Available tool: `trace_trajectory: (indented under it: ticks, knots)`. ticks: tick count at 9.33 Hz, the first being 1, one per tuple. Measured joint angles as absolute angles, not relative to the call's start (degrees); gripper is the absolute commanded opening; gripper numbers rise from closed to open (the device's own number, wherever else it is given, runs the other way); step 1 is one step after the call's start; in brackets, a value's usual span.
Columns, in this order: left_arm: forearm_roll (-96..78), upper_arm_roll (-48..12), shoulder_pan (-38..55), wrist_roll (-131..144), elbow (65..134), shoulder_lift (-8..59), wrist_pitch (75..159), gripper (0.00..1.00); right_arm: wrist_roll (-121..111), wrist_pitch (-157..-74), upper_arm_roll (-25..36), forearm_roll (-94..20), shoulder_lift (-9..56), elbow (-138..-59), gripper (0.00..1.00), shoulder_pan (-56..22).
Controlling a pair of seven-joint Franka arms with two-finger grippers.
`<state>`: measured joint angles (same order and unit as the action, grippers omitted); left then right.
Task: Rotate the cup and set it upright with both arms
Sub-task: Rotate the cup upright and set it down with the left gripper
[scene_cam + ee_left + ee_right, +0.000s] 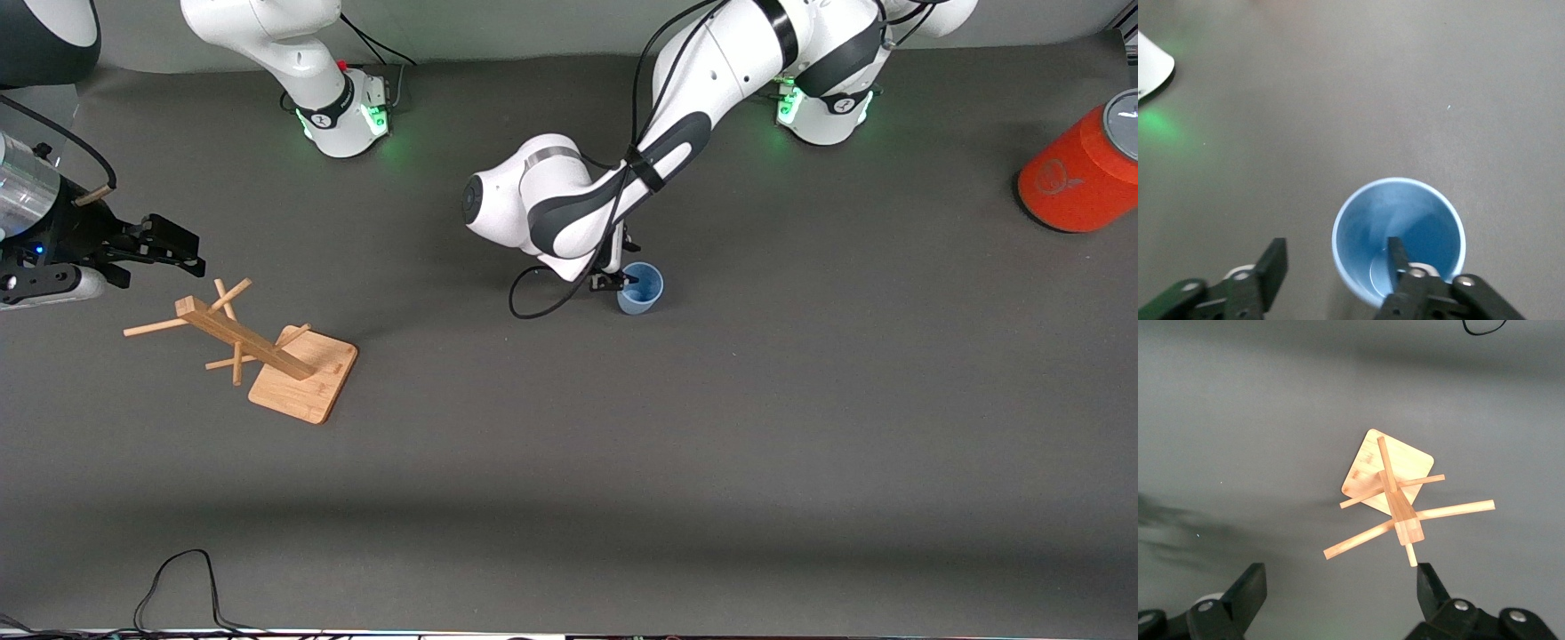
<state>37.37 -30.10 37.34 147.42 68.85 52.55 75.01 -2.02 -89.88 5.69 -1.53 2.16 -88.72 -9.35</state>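
The pale-blue cup [642, 289] stands upright on the dark table, mouth up, near the middle. My left gripper [623, 283] is down at its rim and open. In the left wrist view one finger [1397, 259] reaches inside the cup [1421, 223] and the other finger [1275, 267] stays outside, so the cup's wall lies between them, and neither presses on it. My left gripper [1336, 263] holds nothing. My right gripper [173, 246] waits open and empty in the air at the right arm's end of the table, over the wooden rack [1395, 500].
A wooden peg rack [258, 347] on a square base stands toward the right arm's end. An orange can [1080, 173] lies at the left arm's end, near the table edge. A black cable [178, 578] loops at the edge nearest the front camera.
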Motion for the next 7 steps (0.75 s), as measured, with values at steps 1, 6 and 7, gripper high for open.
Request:
trace_trajectory:
  ticks: [1, 6, 7]
  knots:
    - [36.68, -30.22, 37.33, 143.72, 68.40, 52.29, 74.78, 1.00, -2.02, -89.88, 5.69, -1.53, 2.16, -88.65, 1.00, -9.35]
    - [30.77, -30.80, 31.17, 109.72, 60.88, 46.74, 66.00, 1.00, -2.02, -89.88, 6.59, -1.53, 2.01, -88.35, 1.00, -9.32]
    - [29.88, -30.98, 27.73, 99.61, 58.88, 44.29, 65.53, 1.00, -2.02, -89.88, 7.24, -1.64, 1.68, -88.25, 1.00, -9.31]
